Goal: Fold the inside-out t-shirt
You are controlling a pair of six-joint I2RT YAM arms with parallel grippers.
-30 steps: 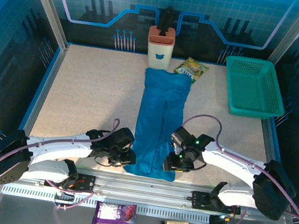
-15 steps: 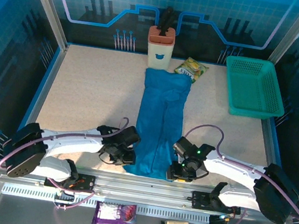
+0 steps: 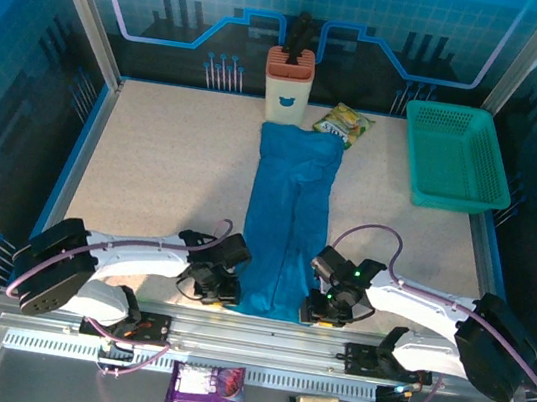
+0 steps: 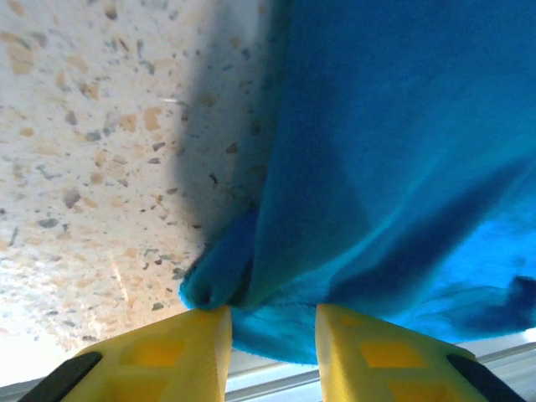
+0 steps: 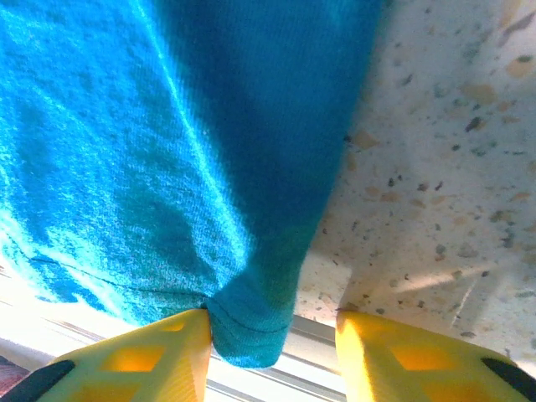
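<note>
Lying in a narrow strip, t-shirt (image 3: 290, 214), long axis near-to-far

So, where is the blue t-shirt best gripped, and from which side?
Grip the t-shirt by its two near corners, left gripper from the left, right gripper from the right. It lies as a long flat strip; those corners bunch at the near edge.

t-shirt (image 3: 290, 214) near corners hidden beneath left pincer (image 3: 223, 293) and right pincer (image 3: 316, 312)
</note>
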